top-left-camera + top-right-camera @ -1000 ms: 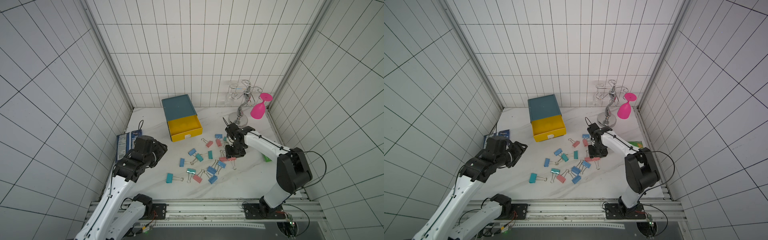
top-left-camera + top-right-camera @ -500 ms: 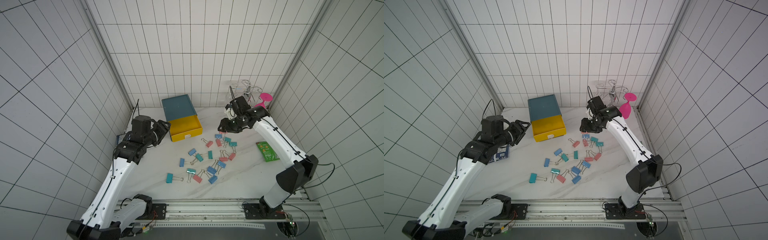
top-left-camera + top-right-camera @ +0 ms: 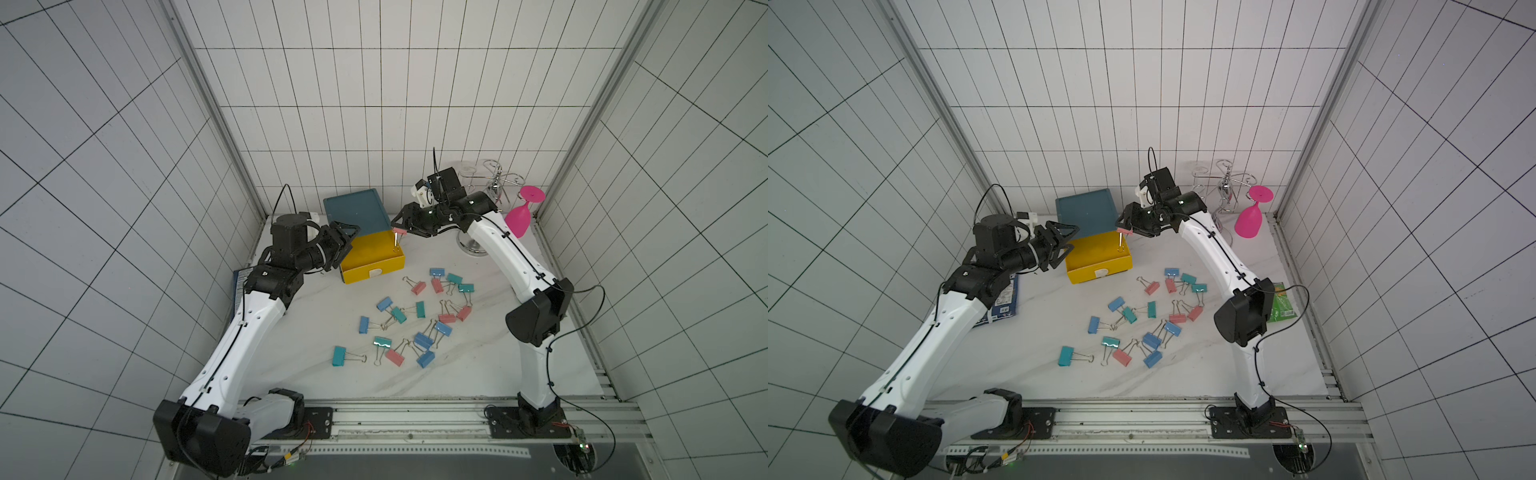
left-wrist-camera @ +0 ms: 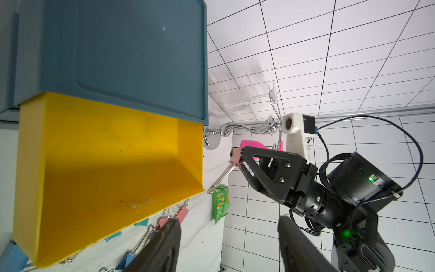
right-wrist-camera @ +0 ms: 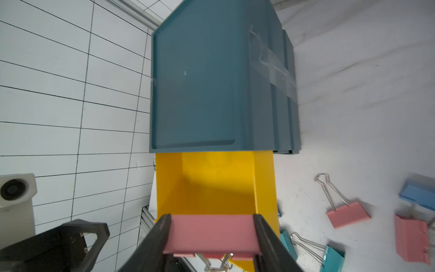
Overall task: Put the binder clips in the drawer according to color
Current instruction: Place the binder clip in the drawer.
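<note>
Back of the white table (image 3: pixel 498 365): one dark-teal cabinet (image 3: pixel 357 210), with one yellow drawer (image 3: pixel 372 259) pulled out from its top level and one white pull tab (image 3: pixel 376 272) on the drawer front.

Right gripper (image 3: pixel 402 229): clamped on exactly one pink clip (image 5: pixel 211 232), fingers (image 5: pixel 155 237) pressing the two ends of its body, wire handles hanging down. Hovers at the yellow drawer's side wall nearest the right arm, close to the cabinet. Inside the rim or just outside it: impossible to tell.

Left gripper (image 3: pixel 348 246): spread wide, holding nothing, just beside the opposite side of the yellow drawer.

Loose on the table in front of the drawer, in both top views: seventeen binder clips (image 3: pixel 420 309). By colour: five pink, six light blue, six teal, with blue and teal hard to separate in a few cases. Several wire handles crossed or overlapping in the middle of the scatter. One teal clip well apart from the rest, on the left arm's side.

Behind the right arm: one silver wire rack (image 3: pixel 494 187) with two glasses hung upside down, one pink goblet (image 3: pixel 519 216) and one clear glass (image 3: pixel 467 170).

Beside the right arm's elbow: one green packet (image 3: pixel 1281 307). Partly under the left arm: one blue booklet (image 3: pixel 1005 301).
</note>
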Robot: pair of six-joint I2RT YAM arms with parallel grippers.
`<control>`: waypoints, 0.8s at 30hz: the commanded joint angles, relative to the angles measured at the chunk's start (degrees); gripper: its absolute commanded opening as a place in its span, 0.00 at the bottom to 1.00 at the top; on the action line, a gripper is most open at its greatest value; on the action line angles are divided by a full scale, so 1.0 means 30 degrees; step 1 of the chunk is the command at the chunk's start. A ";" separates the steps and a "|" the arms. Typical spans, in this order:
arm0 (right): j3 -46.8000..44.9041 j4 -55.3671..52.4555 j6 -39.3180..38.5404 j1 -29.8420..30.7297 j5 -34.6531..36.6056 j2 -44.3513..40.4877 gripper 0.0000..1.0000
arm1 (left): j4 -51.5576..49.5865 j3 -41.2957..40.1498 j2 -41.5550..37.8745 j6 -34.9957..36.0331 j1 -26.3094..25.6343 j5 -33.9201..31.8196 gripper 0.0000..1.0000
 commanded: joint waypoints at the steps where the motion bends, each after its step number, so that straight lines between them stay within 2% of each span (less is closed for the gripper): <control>1: 0.1065 0.1692 0.1150 0.0308 -0.0913 0.0691 0.52 | 0.0776 -0.0275 -0.0545 -0.0073 0.0394 0.0622 0.69; 11: 0.1306 0.2266 0.0735 0.0736 -0.0865 0.1523 0.59 | 0.1028 -0.1273 -0.0951 -0.0096 0.1380 0.1092 0.69; 15: 0.1501 0.1716 0.0035 0.0750 -0.0376 0.1500 0.75 | 0.0871 -0.1171 -0.0868 0.0115 0.1549 0.1124 0.69; 18: 0.2060 0.1191 -0.0637 0.0749 0.0098 0.1420 0.82 | 0.0598 -0.1018 -0.0817 0.0291 0.1589 0.1093 0.69; 24: 0.2446 -0.0204 -0.1575 0.0435 0.1350 0.0508 0.80 | -0.1918 0.0273 -0.0787 0.2048 0.1571 0.0288 0.69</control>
